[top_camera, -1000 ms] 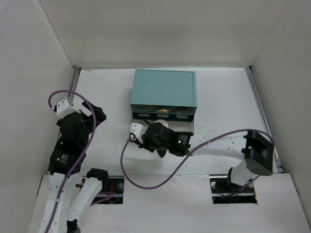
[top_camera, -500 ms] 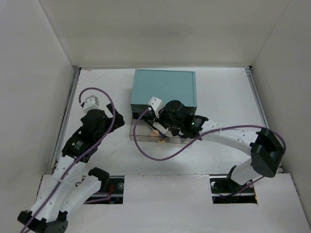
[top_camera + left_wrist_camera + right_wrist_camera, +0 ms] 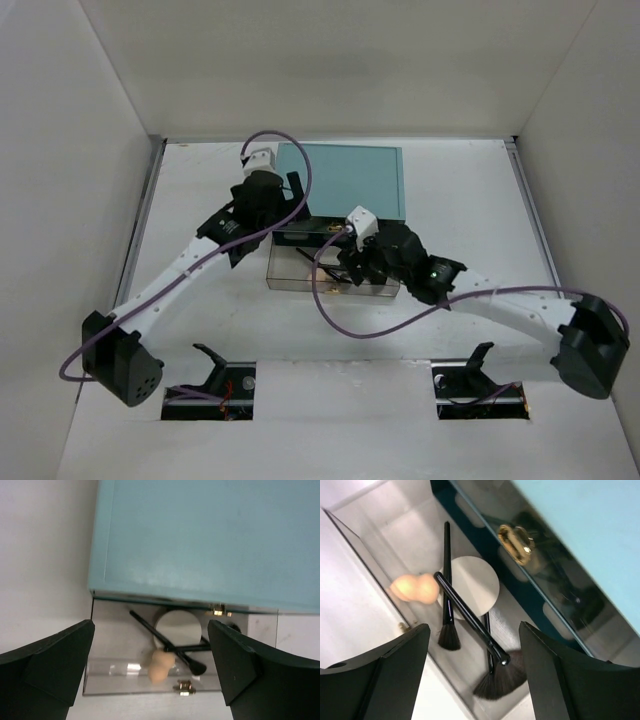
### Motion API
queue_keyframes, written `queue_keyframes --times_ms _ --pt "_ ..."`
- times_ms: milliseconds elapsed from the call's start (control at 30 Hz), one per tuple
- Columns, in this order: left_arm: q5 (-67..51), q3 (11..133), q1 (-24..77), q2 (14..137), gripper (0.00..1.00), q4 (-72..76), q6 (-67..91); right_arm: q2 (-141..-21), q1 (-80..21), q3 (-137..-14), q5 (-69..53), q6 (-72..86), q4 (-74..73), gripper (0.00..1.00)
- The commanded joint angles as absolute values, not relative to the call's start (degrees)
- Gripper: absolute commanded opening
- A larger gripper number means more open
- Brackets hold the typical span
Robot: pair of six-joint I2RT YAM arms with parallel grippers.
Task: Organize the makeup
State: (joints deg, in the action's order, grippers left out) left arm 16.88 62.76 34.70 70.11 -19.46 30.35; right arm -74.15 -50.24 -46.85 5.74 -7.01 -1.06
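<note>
The makeup lies in a clear drawer point(image 3: 290, 272) pulled out of the teal box point(image 3: 338, 178). In the right wrist view a peach sponge point(image 3: 412, 588) rests beside a round cream puff point(image 3: 475, 580). A slim black brush point(image 3: 446, 595), a long black handle point(image 3: 470, 620) and a fan brush point(image 3: 502, 680) cross over the puff. My right gripper point(image 3: 474, 627) hangs open just above these brushes, holding nothing. My left gripper point(image 3: 150, 625) is wide open over the box's front left, above the sponge point(image 3: 161, 666) and puff point(image 3: 175, 626).
A closed upper drawer with a gold knob point(image 3: 516, 542) sits in the box above the open one. The open drawer's front carries a gold knob point(image 3: 184, 686). White walls enclose the table on three sides. Both arms' purple cables point(image 3: 330, 310) loop near the drawer.
My right gripper moved from in front of the drawer to over it and opened. The left arm swung from the far left side to the box's front left corner, still open.
</note>
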Motion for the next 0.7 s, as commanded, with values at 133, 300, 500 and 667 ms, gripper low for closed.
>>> queue_keyframes --times_ms 133,300,500,667 --pt "17.05 74.52 27.74 80.32 1.00 -12.31 22.33 -59.08 -51.02 -41.75 9.58 8.24 -4.46 0.85" --pt "12.41 76.64 22.99 87.70 0.94 -7.39 17.49 -52.65 -54.26 -38.94 9.58 16.69 -11.07 0.93" --pt "6.51 80.86 20.52 97.20 0.80 -5.11 17.14 -54.22 -63.49 -37.18 11.59 22.40 -11.52 1.00" --pt "6.94 79.98 21.22 99.66 0.58 -4.31 17.31 -64.40 -69.20 -37.70 12.39 27.06 -7.75 1.00"
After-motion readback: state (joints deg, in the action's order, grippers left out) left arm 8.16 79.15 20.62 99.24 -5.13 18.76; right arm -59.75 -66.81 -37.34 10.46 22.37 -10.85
